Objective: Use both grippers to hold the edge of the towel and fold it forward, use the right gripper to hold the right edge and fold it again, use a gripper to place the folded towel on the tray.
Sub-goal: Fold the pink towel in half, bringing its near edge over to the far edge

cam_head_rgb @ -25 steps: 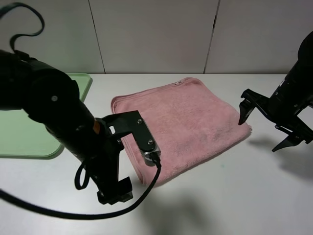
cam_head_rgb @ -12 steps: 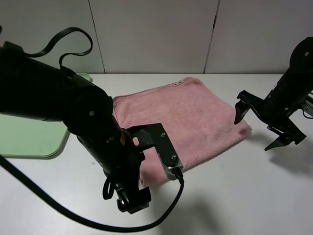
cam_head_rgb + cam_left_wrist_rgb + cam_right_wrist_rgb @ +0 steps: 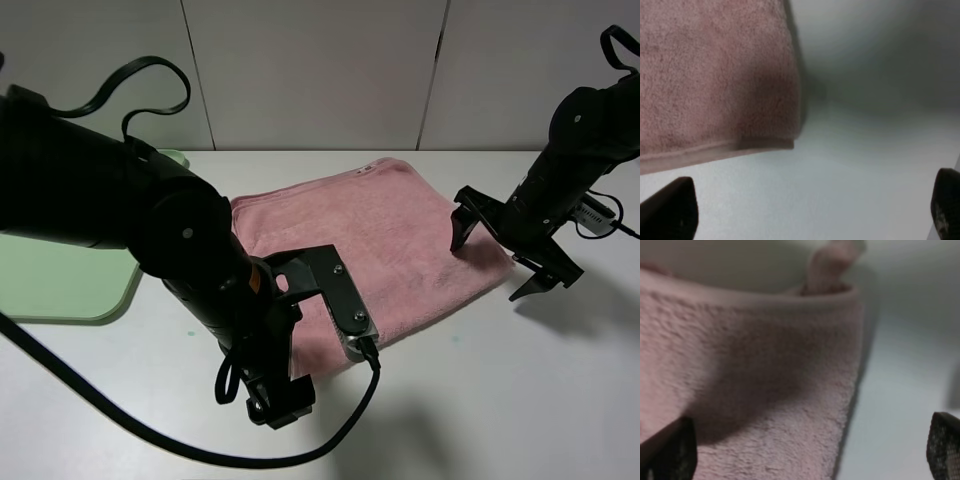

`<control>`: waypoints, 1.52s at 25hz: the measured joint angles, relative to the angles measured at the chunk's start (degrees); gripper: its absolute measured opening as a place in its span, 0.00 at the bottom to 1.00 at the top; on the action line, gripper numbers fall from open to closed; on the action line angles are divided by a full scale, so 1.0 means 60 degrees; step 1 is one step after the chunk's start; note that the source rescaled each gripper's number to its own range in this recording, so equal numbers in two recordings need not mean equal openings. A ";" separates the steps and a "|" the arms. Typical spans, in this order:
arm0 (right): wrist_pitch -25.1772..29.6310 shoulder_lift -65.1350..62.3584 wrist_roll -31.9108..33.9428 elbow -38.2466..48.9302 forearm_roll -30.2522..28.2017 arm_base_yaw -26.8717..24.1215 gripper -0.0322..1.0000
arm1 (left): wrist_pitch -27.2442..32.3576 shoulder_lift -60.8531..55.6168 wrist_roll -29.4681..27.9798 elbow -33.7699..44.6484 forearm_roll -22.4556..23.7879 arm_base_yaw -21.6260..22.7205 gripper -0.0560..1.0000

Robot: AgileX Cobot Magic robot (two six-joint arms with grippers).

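The pink towel lies flat on the white table, with a small white tag at its far edge. My left gripper is open and low over the table just off the towel's near corner; the stitched hem runs along that edge. In the exterior view my left arm hides that corner. My right gripper is open, with its fingers on either side of the towel's right corner. The right wrist view shows the towel and its hem between the fingers. The green tray lies at the left, mostly behind my left arm.
A small grey box with a cable is mounted on my right arm at the wrist. The wall panels stand just behind the table's back edge. The left arm's black cable loops over the table in front.
My left arm has swung right and forward to the towel's near corner. My right gripper has moved left from beside the towel to over its right corner. The towel has not moved.
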 joint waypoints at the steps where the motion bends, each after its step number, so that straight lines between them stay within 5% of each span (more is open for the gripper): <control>1: 0.0000 0.0036 0.0069 0.0000 -0.0008 0.0019 1.00 | 0.0011 0.0000 0.0000 0.0000 0.0000 0.0000 0.93; 38: -0.0195 0.0551 -0.0001 -0.0011 -0.0196 0.0022 1.00 | -0.0063 0.0862 0.0252 -0.0007 0.1517 0.0000 0.92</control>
